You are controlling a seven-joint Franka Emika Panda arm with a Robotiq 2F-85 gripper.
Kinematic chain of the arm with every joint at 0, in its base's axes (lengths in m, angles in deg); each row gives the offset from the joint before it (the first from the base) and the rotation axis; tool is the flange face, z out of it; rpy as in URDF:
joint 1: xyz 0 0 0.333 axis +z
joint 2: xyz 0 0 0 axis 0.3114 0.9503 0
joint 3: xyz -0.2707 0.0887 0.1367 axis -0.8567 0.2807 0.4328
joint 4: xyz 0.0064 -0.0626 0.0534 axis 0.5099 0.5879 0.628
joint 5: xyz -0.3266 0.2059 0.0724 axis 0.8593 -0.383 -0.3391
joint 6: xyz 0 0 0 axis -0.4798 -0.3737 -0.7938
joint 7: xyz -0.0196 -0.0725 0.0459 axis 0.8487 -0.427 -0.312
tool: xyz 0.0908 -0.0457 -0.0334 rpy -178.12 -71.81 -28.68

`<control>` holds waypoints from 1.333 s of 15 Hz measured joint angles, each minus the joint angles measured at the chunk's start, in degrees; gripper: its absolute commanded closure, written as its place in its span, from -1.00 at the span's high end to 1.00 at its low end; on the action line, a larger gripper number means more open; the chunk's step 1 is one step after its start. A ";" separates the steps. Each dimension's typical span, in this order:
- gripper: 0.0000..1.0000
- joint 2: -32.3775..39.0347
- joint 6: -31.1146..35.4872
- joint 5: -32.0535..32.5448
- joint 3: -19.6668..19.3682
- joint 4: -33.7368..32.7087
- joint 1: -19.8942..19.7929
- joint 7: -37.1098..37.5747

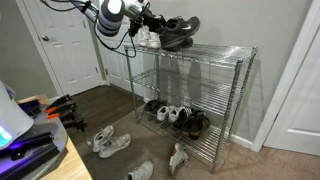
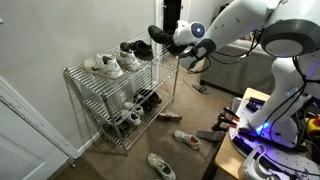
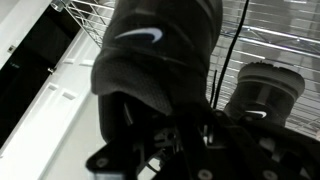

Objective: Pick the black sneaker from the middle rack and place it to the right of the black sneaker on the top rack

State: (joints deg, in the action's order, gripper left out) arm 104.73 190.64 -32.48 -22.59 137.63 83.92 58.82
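Opposed exterior views; wrist near top rack (image 3: 85,10).

black sneaker (image 2: 161,36) aloft over top rack (image 2: 128,76)

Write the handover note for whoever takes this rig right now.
Gripper: shut on the black sneaker from the middle rack.
Position: the sneaker hangs at the end of the top rack, beside the black sneaker on the top rack. The wrist view shows the two side by side. Whether its sole touches the wire cannot be told.
Done: picked off the middle rack and carried up.
Left: set it down beside its mate, open the gripper, back away.
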 measured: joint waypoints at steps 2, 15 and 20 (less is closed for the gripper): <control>-0.91 0.03 -0.32 0.09 2.02 -2.04 -1.65 0.00; -0.91 2.97 -17.45 3.86 9.79 -25.14 -18.23 6.47; -0.91 6.86 -21.08 8.49 18.88 -35.03 -30.05 9.91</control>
State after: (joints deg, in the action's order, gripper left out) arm 111.60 169.57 -23.99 -3.71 102.60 53.87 68.73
